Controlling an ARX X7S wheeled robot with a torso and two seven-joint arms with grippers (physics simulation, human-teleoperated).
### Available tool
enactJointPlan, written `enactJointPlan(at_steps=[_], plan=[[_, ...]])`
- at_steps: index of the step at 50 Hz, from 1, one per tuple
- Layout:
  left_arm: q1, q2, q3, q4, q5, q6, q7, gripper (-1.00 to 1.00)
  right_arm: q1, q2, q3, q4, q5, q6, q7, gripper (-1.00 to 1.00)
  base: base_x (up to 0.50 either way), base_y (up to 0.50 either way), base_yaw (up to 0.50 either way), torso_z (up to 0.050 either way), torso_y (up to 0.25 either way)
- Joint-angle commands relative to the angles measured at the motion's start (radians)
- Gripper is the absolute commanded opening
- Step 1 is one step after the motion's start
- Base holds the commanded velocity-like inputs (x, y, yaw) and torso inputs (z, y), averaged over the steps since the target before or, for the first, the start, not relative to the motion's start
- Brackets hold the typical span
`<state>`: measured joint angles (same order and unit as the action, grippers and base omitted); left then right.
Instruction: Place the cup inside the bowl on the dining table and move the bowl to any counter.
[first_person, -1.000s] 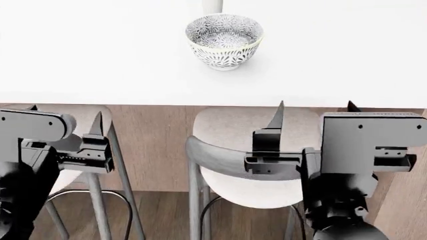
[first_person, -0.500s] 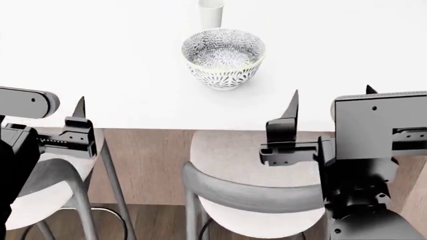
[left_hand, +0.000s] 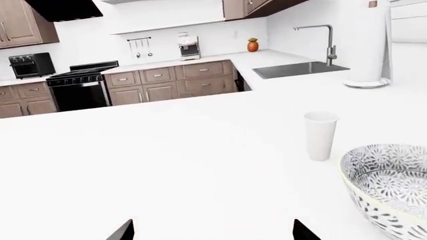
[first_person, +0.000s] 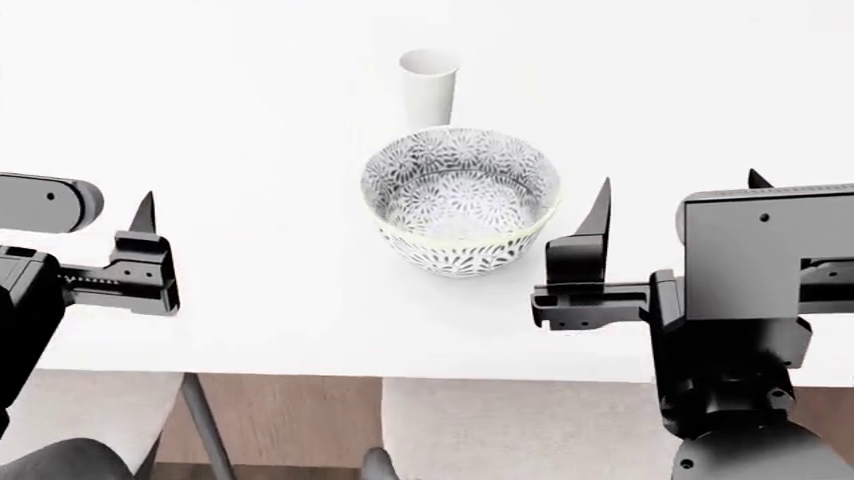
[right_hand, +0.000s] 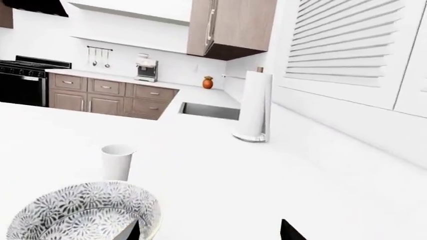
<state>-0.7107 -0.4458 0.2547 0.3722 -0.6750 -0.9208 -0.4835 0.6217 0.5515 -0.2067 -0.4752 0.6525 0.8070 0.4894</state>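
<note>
Right gripper (first_person: 674, 195) wide, empty, just right of the bowl (first_person: 461, 198) — left gripper (first_person: 144, 215) spread too, well apart; cup (first_person: 430, 87) behind, bare bench (first_person: 240, 120) around.

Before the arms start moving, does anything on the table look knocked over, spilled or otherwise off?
Nothing stands out. The cup stands upright on the dining table, just beyond the bowl, which sits level and looks empty. No spill or damage shows. Both the left gripper and the right gripper are open, holding nothing.
</note>
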Motion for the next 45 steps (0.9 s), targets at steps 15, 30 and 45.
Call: enactJointPlan(at_steps=[15,30,45], plan=[[-0.002,-0.002,0.004,-0.003,-0.009,-0.002,-0.003,1.00,0.000,0.002,-0.013,0.006,-0.004,-0.009,-0.007,1.00,0.50,-0.17,0.00,0.000,0.001],[-0.003,-0.003,0.010,-0.007,-0.011,0.000,-0.002,1.00,-0.001,0.006,-0.013,0.012,-0.003,-0.008,-0.005,1.00,0.45,-0.06,0.00,0.000,0.001],[-0.004,-0.005,0.019,-0.011,-0.013,-0.001,-0.001,1.00,0.002,0.010,-0.019,0.008,-0.002,0.001,0.002,1.00,0.31,-0.02,0.00,0.000,0.001]])
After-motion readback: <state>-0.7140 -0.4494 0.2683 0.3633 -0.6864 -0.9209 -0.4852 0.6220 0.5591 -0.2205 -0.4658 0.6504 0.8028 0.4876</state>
